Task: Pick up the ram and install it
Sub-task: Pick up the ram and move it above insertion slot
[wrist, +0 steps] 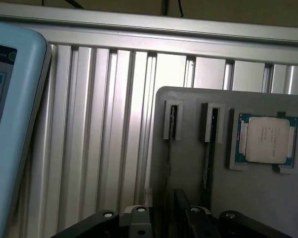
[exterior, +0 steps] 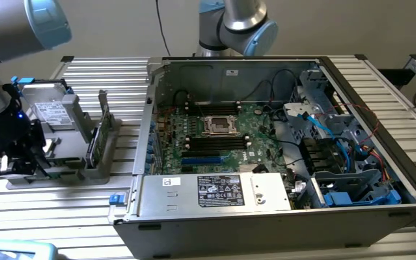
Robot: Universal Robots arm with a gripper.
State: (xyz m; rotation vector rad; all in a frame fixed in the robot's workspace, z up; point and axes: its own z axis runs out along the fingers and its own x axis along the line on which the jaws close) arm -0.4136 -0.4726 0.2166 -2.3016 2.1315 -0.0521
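While the gripper [exterior: 21, 161] hangs low over the grey holder [exterior: 52, 177] at the exterior view's left, the ram [exterior: 92, 145] appears to stand on edge in that same holder, right at the gripper's fingertips and well outside the case [exterior: 266, 227]. I judge the work to be at the pick-up stage: nothing green shows in the gripper, and the black slots [exterior: 215, 145] on the board [exterior: 255, 122] look empty. The gripper is part open, as I can tell from the wrist view. From the wrist, the gripper [wrist: 169, 220] sits over the holder, with two narrow pockets [wrist: 172, 121] ahead and a processor [wrist: 265, 139] lying flat beside them. The pick seems to call for lining up squarely over a thin top edge and lifting straight, since the stick sits in a tight upright pocket. Everything rests on a ribbed aluminium table [exterior: 63, 216]. A tablet [exterior: 6, 250] lies at its corner, and a plain pale wall [exterior: 121, 27] stands behind.
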